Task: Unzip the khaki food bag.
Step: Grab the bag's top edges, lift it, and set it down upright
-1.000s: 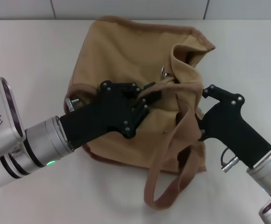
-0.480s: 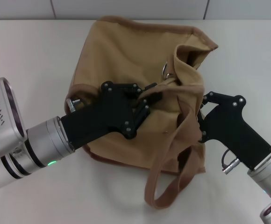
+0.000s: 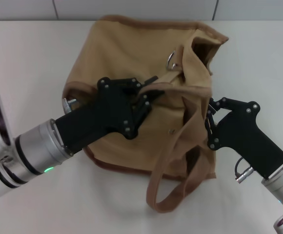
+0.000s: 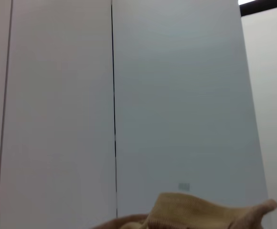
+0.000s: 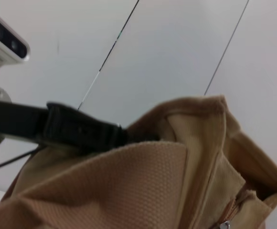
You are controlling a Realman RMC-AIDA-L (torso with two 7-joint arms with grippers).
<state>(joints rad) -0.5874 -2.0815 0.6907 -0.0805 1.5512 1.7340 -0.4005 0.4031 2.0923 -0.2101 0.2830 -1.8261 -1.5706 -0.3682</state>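
Observation:
The khaki food bag (image 3: 131,44) lies slumped on the white table in the middle of the head view. Its silver zipper pull (image 3: 172,60) sits near the top right, beside a gaping opening at that corner. My left gripper (image 3: 149,90) reaches over the bag's top and is shut on its upper fabric edge by a strap. My right gripper (image 3: 209,124) pinches the fabric edge at the bag's right side. A loose strap loop (image 3: 171,195) hangs toward the front. The right wrist view shows the bag (image 5: 129,186) close up, with the zipper pull (image 5: 223,224) and the left gripper's black finger (image 5: 81,131).
The white table (image 3: 24,53) extends around the bag on all sides. A grey tiled wall (image 3: 131,7) runs along the back edge. The left wrist view shows mostly wall panels and a bit of bag fabric (image 4: 196,212).
The left gripper has pulled the bag's top to the left and away. The bag shifted with it and the top right opening widened. The right gripper closed at the bag's side.

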